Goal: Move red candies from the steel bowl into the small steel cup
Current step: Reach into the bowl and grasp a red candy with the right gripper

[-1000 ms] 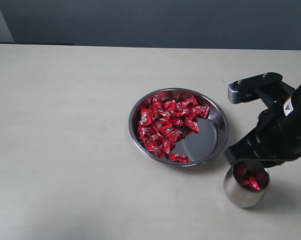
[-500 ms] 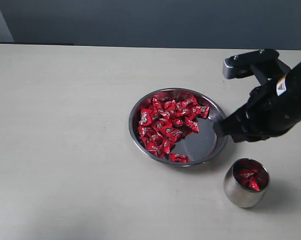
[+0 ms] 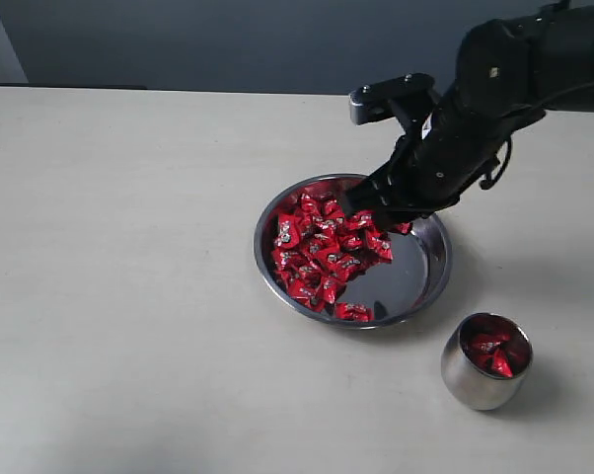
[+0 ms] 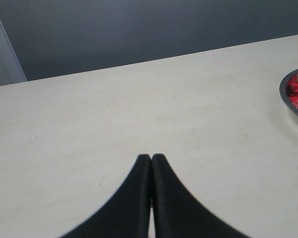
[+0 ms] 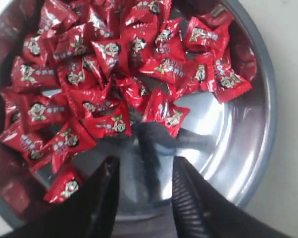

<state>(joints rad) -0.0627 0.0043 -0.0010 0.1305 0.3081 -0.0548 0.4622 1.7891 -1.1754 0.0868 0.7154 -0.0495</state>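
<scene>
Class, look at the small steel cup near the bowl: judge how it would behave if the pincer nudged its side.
The cup is squat with a broad base, so it would probably slide rather than tip. Its polished wall looks slippery, so a light pinch might slip. The candies inside likely add little weight.

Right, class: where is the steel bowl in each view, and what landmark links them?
Exterior: the steel bowl sits just right of centre.
Left wrist: only a rim sliver at the frame's edge.
Right wrist: it fills most of the frame.
Shared landmark: the red candies inside it.
</scene>
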